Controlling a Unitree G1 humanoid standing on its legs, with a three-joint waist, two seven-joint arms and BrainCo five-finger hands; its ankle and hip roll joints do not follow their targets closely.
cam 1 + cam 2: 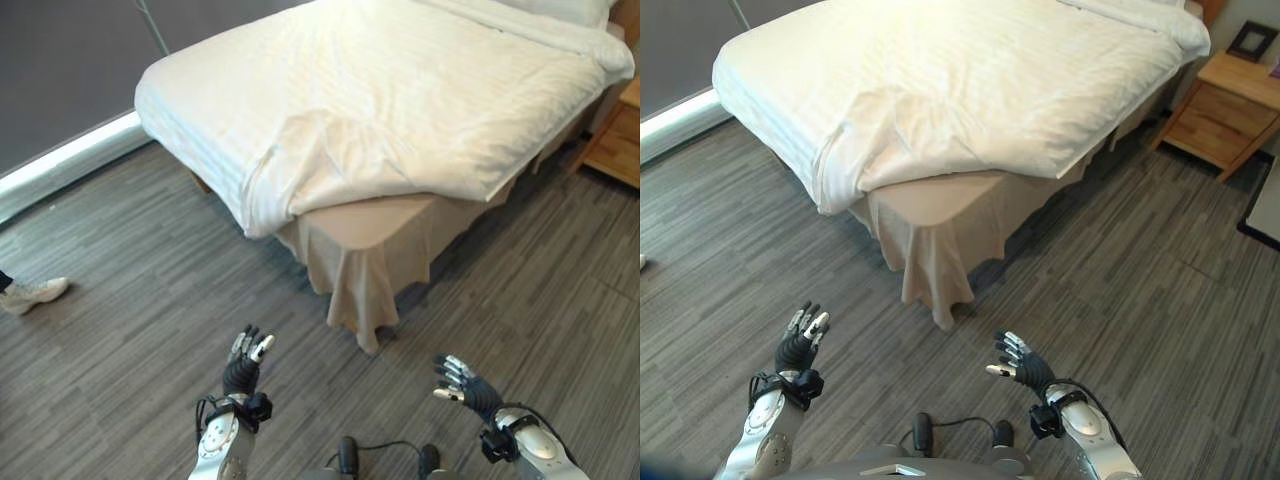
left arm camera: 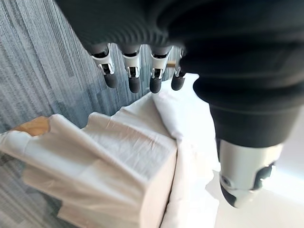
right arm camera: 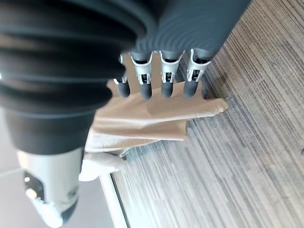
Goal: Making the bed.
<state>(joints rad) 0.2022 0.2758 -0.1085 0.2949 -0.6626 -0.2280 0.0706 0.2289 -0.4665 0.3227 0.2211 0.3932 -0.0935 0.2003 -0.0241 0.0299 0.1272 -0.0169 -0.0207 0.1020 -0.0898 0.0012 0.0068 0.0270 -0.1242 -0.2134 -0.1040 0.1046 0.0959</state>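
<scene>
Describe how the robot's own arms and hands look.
Both arms are silver-grey shells. The left hand and right hand have silver fingers with dark rounded tips, each wrist and hand back wrapped in a dark ribbed cover. The thumbs are silver too, with dark patches.

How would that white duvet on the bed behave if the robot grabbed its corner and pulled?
The white duvet would probably be floppy: it sags and creases just short of the bed's near corner. It looks puffy, so likely light for its bulk. Pulling one corner may bunch it rather than slide it flat, exposing more beige bed skirt.
</scene>
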